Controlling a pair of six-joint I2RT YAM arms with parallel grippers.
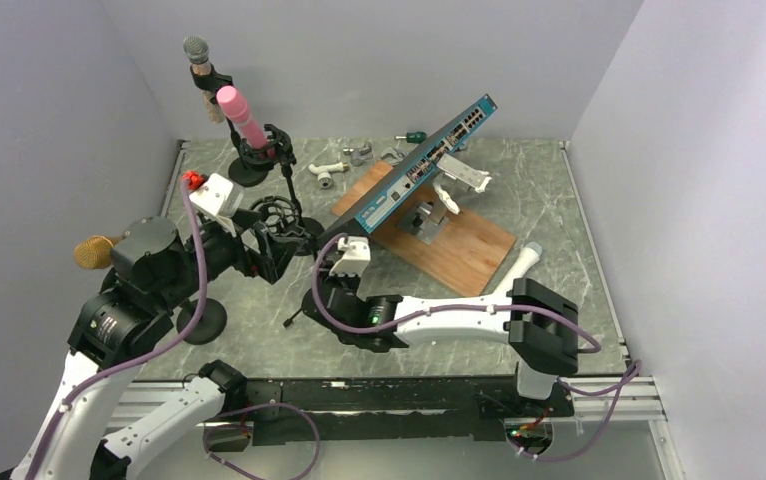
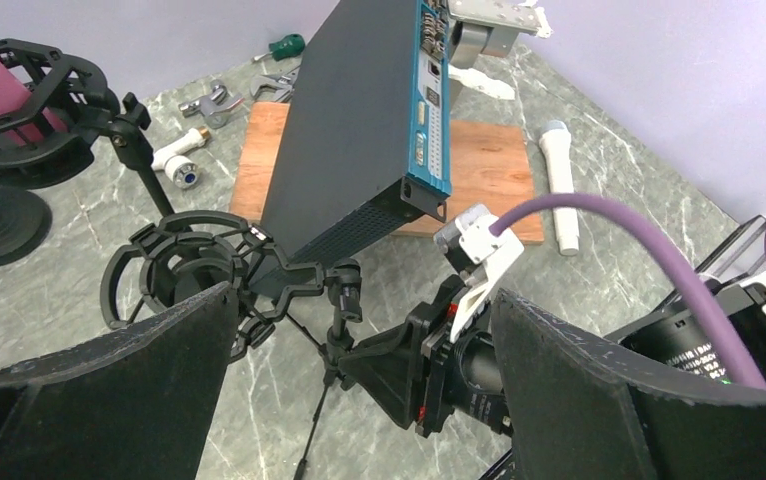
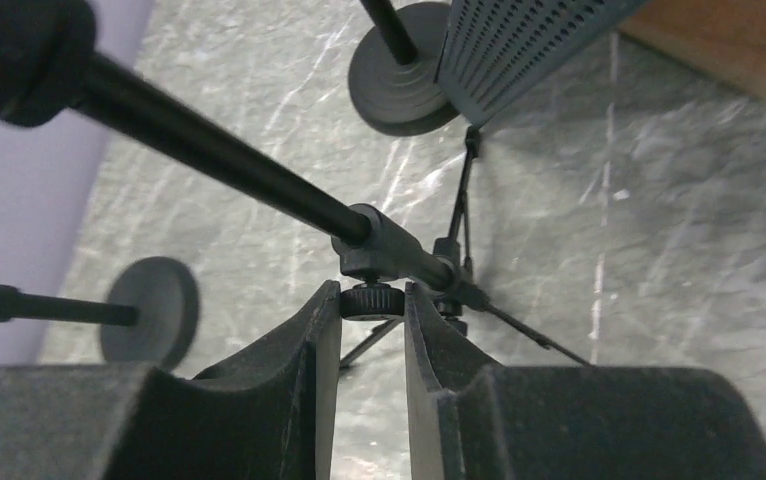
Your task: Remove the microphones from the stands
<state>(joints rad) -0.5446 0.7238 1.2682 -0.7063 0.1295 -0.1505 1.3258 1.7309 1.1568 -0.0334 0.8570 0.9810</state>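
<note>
Pinching the small knurled knob (image 3: pixel 372 300) under the joint of the tripod stand (image 3: pixel 219 150), the right tool (image 3: pixel 371 293) has its jaws drawn close on either side of it. The stand's legs are partly hidden behind that joint. From above, this tool shows its white housing plainly.

The left tool (image 2: pixel 364 300) gapes fully and holds nothing. The stand's shock mount (image 2: pixel 199 222) is just beyond its fingers and stands empty.

A white microphone (image 2: pixel 559 165) lies flat on the table (image 2: pixel 619 215) beside the wooden board (image 2: pixel 489 170), well apart from that stand. A pink microphone (image 1: pixel 239 115) sits in its own mount at the back, with a grey microphone (image 1: pixel 197 52) behind it. A gold microphone (image 1: pixel 94 252) is half hidden by the left arm.
</note>
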